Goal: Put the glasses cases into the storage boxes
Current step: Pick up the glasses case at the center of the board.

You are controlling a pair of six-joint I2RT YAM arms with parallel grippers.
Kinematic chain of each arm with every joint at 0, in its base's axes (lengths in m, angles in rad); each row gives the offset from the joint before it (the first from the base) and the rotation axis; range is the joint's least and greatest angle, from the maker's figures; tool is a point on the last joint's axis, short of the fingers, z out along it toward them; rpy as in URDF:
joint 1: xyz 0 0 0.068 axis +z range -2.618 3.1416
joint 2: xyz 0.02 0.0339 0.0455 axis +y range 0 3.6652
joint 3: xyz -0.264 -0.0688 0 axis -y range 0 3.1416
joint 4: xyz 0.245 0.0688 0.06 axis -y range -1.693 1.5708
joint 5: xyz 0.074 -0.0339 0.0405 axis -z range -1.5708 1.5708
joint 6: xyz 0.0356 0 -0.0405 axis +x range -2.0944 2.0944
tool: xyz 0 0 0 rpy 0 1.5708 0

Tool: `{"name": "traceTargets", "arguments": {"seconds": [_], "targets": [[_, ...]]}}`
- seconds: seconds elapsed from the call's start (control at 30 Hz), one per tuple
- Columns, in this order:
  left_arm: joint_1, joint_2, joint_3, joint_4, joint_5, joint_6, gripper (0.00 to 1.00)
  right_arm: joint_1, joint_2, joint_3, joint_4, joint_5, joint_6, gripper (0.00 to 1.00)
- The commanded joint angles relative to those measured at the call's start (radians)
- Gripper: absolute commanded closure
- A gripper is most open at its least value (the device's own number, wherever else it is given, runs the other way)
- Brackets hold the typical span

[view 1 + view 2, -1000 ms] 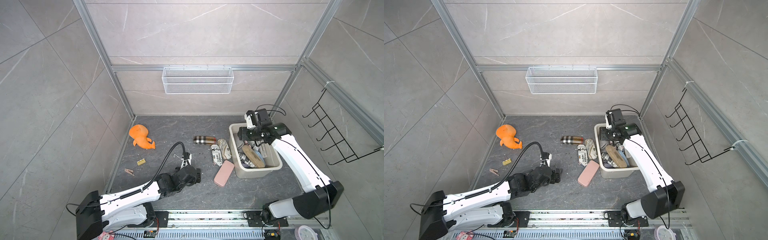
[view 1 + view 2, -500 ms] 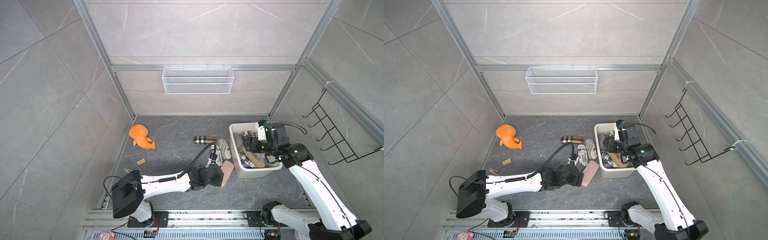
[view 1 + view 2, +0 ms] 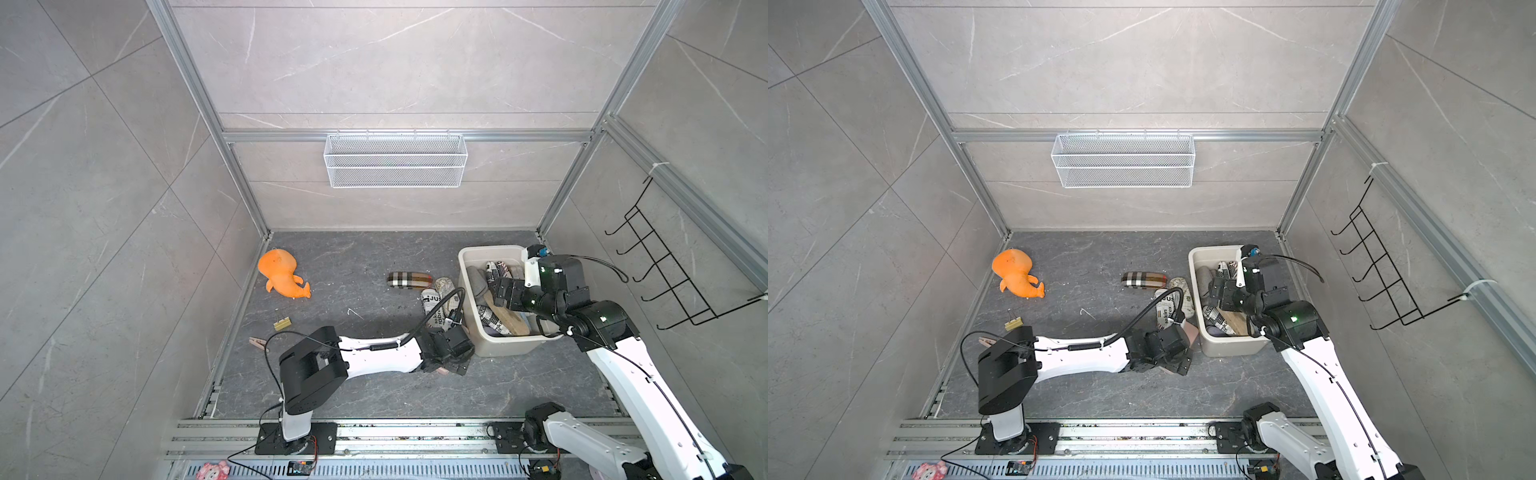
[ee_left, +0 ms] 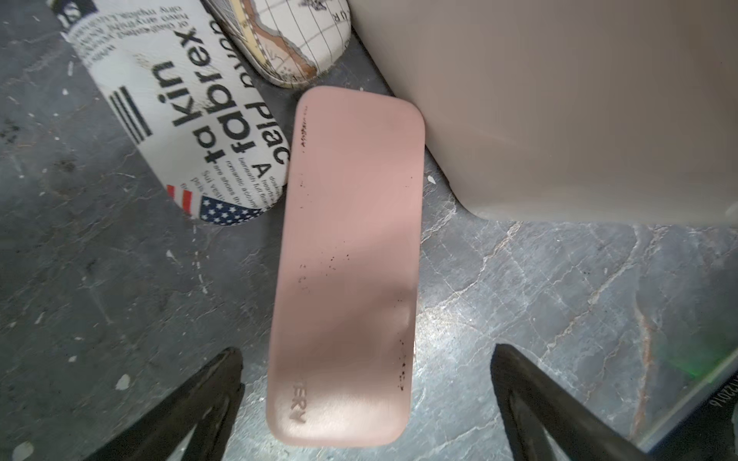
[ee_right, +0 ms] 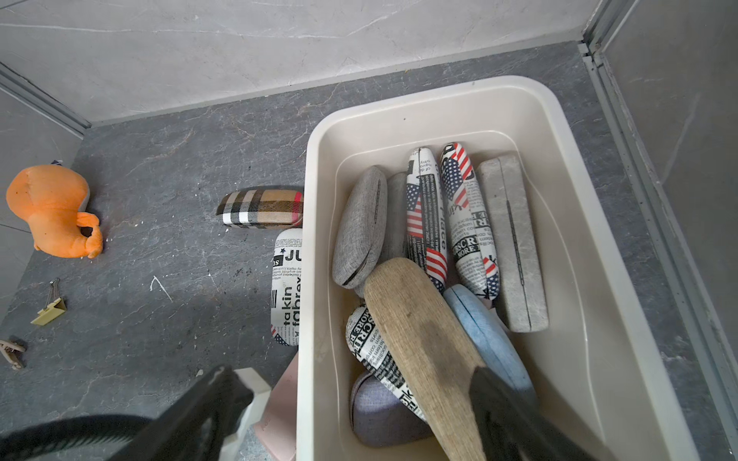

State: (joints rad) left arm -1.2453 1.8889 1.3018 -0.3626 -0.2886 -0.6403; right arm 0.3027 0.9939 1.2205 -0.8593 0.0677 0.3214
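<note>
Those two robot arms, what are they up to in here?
They're packing glasses cases into the beige tub. The left pincer hangs open astride a pink case on the floor beside it; the right pincer is open above the tub, which already holds several. A plaid case, a newspaper-print case and a map-print case lie outside too.

Both top views look down from high above the storage box (image 3: pixel 509 347), the left wrist camera looks down close beside its wall, the right wrist camera looks into it from near above; all share it.
</note>
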Motion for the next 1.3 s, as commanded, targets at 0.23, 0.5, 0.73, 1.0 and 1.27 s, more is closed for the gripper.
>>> {"name": "traceTargets", "arguments": {"seconds": [0.23, 0.5, 0.73, 1.0, 1.27], "targets": [[0.000, 0.140, 0.115, -0.143, -0.067, -0.011, 0.01, 0.005, 0.006, 0.006, 0.001, -0.003, 0.005, 0.01], [0.000, 0.188, 0.106, -0.131, -0.055, -0.014, 0.15, 0.004, 0.032, 0.035, 0.002, -0.026, 0.009, 0.03], [-0.005, 0.142, 0.044, -0.100, -0.058, -0.001, 0.34, 0.005, 0.041, 0.061, 0.007, -0.022, 0.017, 0.05], [-0.047, -0.070, -0.127, -0.043, -0.122, -0.016, 0.37, 0.006, 0.060, 0.077, 0.021, -0.043, 0.026, 0.07], [-0.074, -0.360, -0.343, 0.048, -0.224, -0.071, 0.39, 0.005, 0.060, 0.063, 0.062, -0.117, 0.056, 0.09]]}}
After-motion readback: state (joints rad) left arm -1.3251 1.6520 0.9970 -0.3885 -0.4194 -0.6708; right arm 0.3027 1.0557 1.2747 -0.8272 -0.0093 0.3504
